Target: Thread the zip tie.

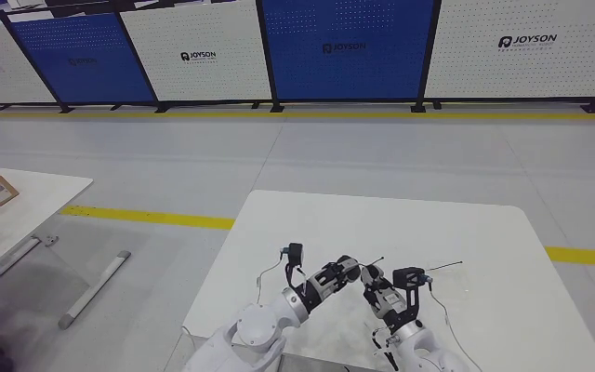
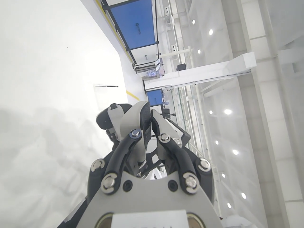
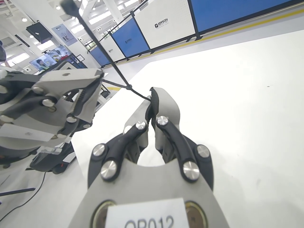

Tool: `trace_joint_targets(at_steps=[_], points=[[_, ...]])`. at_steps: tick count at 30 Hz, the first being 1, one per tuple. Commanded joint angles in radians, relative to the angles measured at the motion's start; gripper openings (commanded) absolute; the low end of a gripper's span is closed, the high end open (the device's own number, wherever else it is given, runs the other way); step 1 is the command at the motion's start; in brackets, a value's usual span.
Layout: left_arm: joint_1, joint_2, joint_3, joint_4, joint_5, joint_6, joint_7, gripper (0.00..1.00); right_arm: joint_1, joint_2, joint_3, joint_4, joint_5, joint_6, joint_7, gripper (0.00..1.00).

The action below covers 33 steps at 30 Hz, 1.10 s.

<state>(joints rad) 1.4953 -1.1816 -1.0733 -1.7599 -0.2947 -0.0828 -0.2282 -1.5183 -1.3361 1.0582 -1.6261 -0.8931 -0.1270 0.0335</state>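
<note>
A black zip tie (image 3: 111,60) is held in the air between both grippers over the white table's near side. In the right wrist view my right gripper (image 3: 150,97) is shut on one end of it. From there the strap runs to a small knot-like junction (image 3: 130,87). A short piece leads from the junction into my left gripper (image 3: 101,78), which is shut on it. A long piece sticks up and away to a blurred tip (image 3: 68,3). From above, the left gripper (image 1: 346,271) and right gripper (image 1: 370,275) nearly touch. The left gripper (image 2: 150,116) shows its pads pressed together.
A second black zip tie (image 1: 446,266) (image 2: 106,86) lies flat on the white table (image 1: 372,223), a little right of the grippers. Another table (image 1: 37,195) stands off to the left. Blue and white partition panels (image 1: 344,46) line the back.
</note>
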Motion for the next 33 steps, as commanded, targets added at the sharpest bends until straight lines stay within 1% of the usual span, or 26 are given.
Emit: trace_joint_targets(at_steps=[1, 7, 15, 26, 33], points=[[0.002, 0.000, -0.003, -0.003, -0.007, -0.010, -0.001, 0.00, 0.001, 0.000, 0.000, 0.002, 0.000, -0.001, 0.000, 0.00], [0.013, 0.000, -0.012, -0.012, -0.031, -0.044, -0.006, 0.00, 0.002, 0.000, -0.001, 0.006, -0.002, -0.004, 0.002, 0.00], [0.030, 0.002, -0.025, -0.031, -0.044, -0.070, -0.017, 0.00, 0.003, 0.000, -0.003, 0.011, -0.006, -0.002, 0.003, 0.00], [0.075, 0.008, -0.043, -0.079, -0.022, -0.102, -0.028, 0.00, 0.011, -0.003, -0.014, 0.018, -0.014, 0.008, 0.005, 0.00], [0.095, 0.011, -0.049, -0.099, -0.015, -0.116, -0.035, 0.00, 0.012, -0.004, -0.018, 0.015, -0.019, 0.011, 0.008, 0.00]])
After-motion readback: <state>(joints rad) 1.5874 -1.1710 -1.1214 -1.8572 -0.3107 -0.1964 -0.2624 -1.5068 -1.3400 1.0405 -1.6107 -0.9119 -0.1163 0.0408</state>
